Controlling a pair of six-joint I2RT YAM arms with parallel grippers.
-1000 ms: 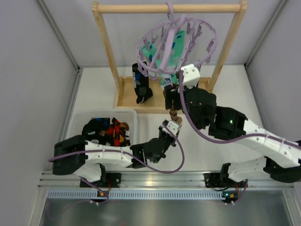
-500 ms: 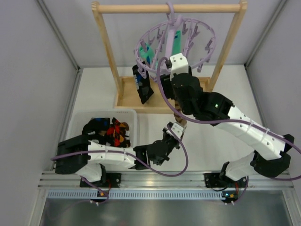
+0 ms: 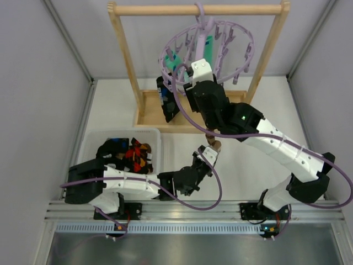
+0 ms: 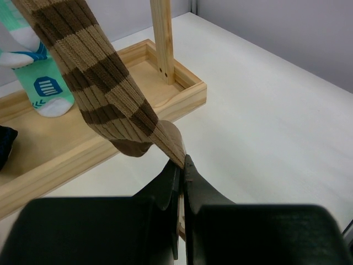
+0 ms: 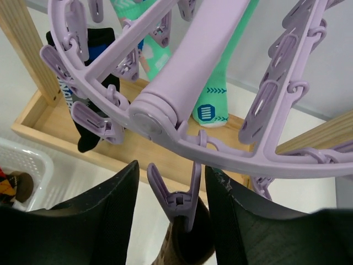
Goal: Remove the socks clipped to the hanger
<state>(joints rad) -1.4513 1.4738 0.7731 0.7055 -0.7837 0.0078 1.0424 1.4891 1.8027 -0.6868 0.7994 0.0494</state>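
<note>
The lavender hanger [image 3: 207,52] hangs by its hook from the wooden rail. A brown striped sock [image 4: 96,91] hangs from one of its clips [image 5: 182,201]; its lower end shows in the top view [image 3: 212,144]. My left gripper [image 4: 182,163] is shut on the sock's toe end, well above the table. My right gripper [image 5: 171,193] is open, its jaws on either side of that clip, apart from it. Teal-mint socks [image 5: 212,94] and a dark sock [image 3: 167,102] still hang from other clips.
A wooden rail frame [image 3: 124,49] with a tray base [image 4: 66,143] stands at the back. A white basket [image 3: 91,141] at the near left holds argyle socks [image 3: 129,154]. Grey walls close in both sides.
My right arm has moved back-left, under the hanger, bringing its jaws around the clip. My left gripper has stayed shut on the sock and shifted slightly.
</note>
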